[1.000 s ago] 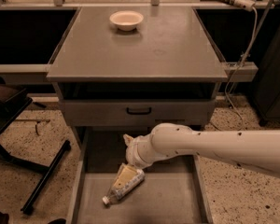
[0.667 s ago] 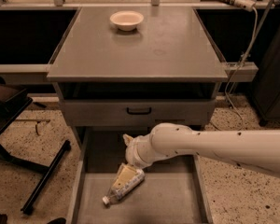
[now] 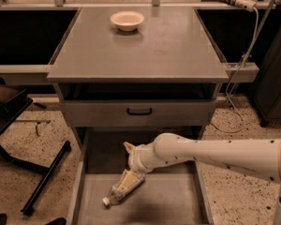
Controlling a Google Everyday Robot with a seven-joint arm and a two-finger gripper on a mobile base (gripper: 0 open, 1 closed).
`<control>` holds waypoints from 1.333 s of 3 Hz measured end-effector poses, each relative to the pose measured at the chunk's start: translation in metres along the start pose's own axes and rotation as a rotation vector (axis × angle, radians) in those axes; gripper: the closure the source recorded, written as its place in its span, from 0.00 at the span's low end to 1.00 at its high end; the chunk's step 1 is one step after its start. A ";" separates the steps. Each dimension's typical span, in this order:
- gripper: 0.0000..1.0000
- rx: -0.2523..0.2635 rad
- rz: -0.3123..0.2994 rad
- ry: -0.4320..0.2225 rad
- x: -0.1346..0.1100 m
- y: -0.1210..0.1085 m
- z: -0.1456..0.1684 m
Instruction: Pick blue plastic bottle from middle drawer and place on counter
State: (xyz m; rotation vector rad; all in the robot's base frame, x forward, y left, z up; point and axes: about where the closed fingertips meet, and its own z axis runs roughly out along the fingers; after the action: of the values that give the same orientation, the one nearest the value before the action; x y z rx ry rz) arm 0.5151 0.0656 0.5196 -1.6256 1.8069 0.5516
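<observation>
One claw [image 3: 131, 176] at blue plastic bottle [image 3: 118, 192], off middle drawer [image 3: 171, 200] walls.

Dim, warm, yellowish light falls from above onto the bench [image 3: 145, 50]. Its grey top is the brightest broad surface and carries a faint sheen near its middle. At the bench's far edge the bowl [image 3: 127, 20] casts a small soft shadow toward the near side. Under the bench's front lip the open cavity is nearly black, as are the recesses on either side. Below the bench the middle drawer [image 3: 173, 203] lies in duller light. The gripper [image 3: 131, 171] sits there, at the upper end of the blue plastic bottle [image 3: 123, 189]. The pale arm [image 3: 215, 156] catches the light and the bench shades the drawer's back.
</observation>
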 end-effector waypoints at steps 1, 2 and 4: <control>0.00 -0.023 -0.042 -0.046 0.023 -0.005 0.028; 0.00 -0.051 -0.085 -0.074 0.040 -0.004 0.050; 0.00 -0.087 -0.148 -0.028 0.065 0.008 0.076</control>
State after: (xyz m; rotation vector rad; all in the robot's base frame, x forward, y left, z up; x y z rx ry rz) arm 0.5187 0.0720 0.4190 -1.7838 1.6469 0.5895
